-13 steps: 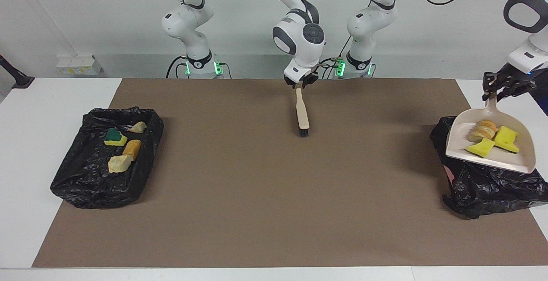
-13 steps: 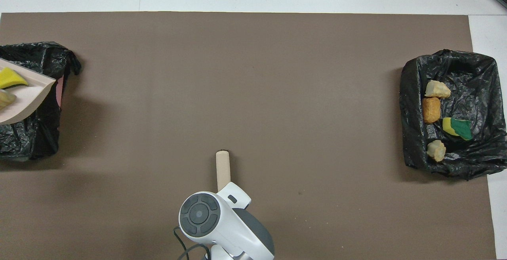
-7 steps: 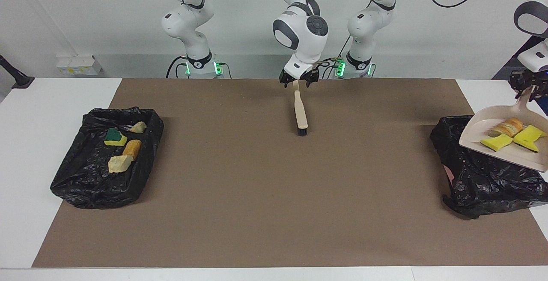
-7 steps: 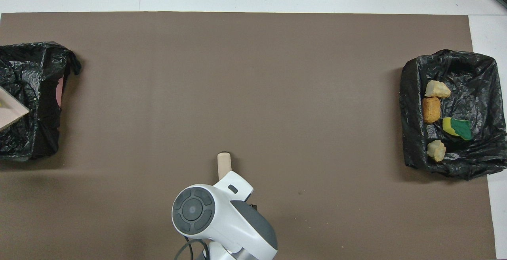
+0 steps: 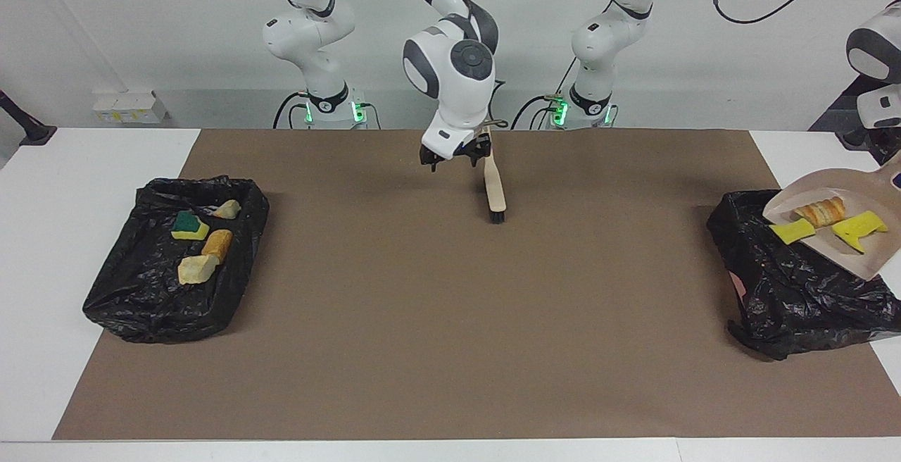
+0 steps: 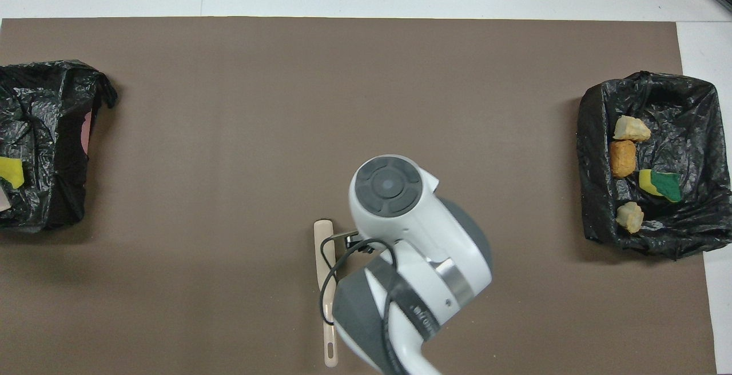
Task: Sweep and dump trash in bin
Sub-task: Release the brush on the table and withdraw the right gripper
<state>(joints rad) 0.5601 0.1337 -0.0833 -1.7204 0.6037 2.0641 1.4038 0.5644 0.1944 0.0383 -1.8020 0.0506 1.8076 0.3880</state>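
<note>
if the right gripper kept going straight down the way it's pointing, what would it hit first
Probably bare brown mat. The right gripper, fingers open, points down beside the beige brush, toward the right arm's end, apart from it. Depth is uncertain, but nothing else seems to lie under it.

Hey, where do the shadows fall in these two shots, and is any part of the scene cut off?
Facing view: a soft shadow lies beside the right gripper; the dustpan runs off the frame edge. Overhead view: the right arm hides part of the brush; the bin under the dustpan is cropped.
</note>
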